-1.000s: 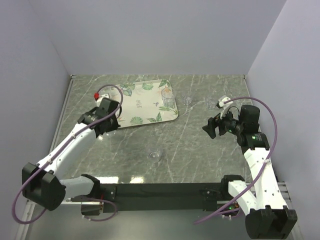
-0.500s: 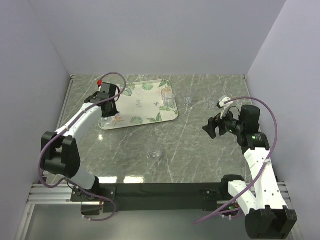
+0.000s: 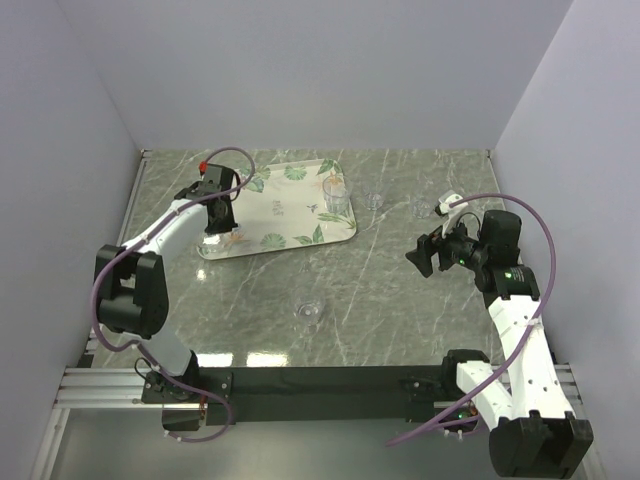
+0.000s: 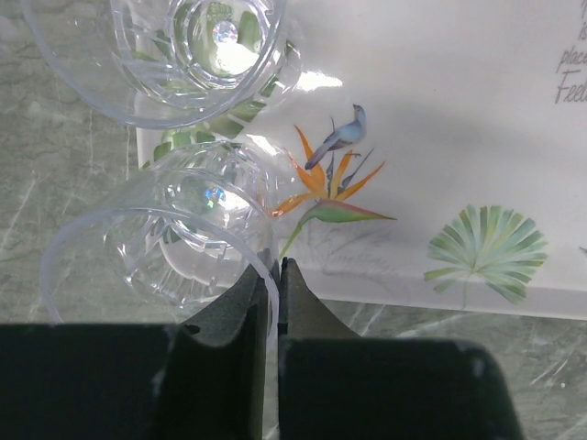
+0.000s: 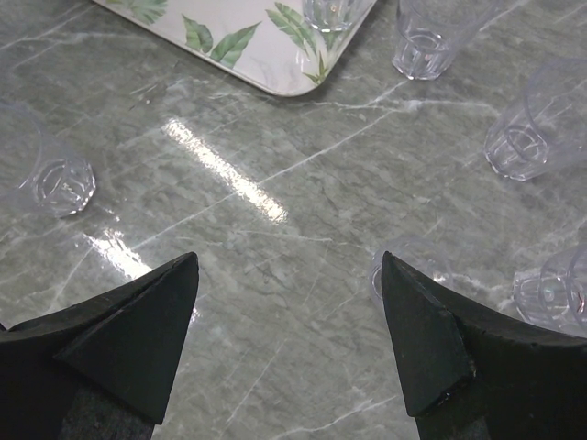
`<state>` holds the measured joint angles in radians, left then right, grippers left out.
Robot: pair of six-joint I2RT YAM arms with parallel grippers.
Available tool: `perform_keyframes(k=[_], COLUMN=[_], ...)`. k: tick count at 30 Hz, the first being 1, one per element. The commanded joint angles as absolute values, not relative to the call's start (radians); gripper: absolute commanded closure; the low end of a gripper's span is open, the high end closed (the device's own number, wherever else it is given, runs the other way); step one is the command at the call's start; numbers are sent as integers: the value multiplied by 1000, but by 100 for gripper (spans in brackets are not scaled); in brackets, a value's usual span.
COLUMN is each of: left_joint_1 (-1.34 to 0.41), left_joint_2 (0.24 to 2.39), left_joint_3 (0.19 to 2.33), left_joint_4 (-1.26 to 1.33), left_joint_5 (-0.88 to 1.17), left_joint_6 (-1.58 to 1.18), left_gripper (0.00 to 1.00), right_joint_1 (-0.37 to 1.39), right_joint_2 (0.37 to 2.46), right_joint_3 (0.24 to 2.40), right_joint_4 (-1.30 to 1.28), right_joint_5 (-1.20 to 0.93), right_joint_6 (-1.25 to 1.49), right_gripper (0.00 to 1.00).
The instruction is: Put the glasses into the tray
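Observation:
The tray, white with a leaf print, lies at the back left of the table. My left gripper hovers over its left end, shut on the rim of a clear glass held above the tray's corner. A second glass stands just beyond it. Another glass stands at the tray's right end. Loose glasses stand on the table at the back, further right, and near the front. My right gripper hangs open over the marble, holding nothing.
In the right wrist view several loose glasses ring the right gripper: one at left, one by the tray's corner, one at right, one beside the right finger. Walls enclose the table.
My left arm has swung toward the back, carrying the glass from the tray's near-left edge over its left end. The right arm has not moved.

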<state>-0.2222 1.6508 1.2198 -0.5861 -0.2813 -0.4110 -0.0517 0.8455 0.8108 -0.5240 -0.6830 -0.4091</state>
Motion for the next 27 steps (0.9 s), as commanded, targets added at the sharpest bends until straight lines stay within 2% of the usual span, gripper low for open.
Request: perform_keyframes(k=[1, 9, 14, 22, 23, 27], left_joint_1=[-215, -212, -210, -210, -210, -210], left_joint_2=[1644, 1632, 1614, 1428, 1402, 1229], left_joint_3=[1247, 1229, 1239, 1232, 1223, 1163], left_joint_4=[-534, -520, -540, -571, -569, -554], left_joint_5=[-264, -247, -255, -197, -178, -103], left_joint_6=[-394, -400, -394, -387, -384, -365], left_gripper=[92, 72, 66, 35, 29, 16], right_joint_1=[-61, -71, -80, -98, -100, -107], right_joint_2=[833, 831, 827, 813, 807, 787], right_joint_3=[805, 804, 802, 799, 798, 792], right_joint_4=[-499, -497, -499, -505, -506, -502], right_joint_5=[-701, -710, -713, -735, -741, -756], right_joint_6=[-402, -399, -402, -414, -416, -422], right_gripper=[13, 13, 13, 13, 13, 13])
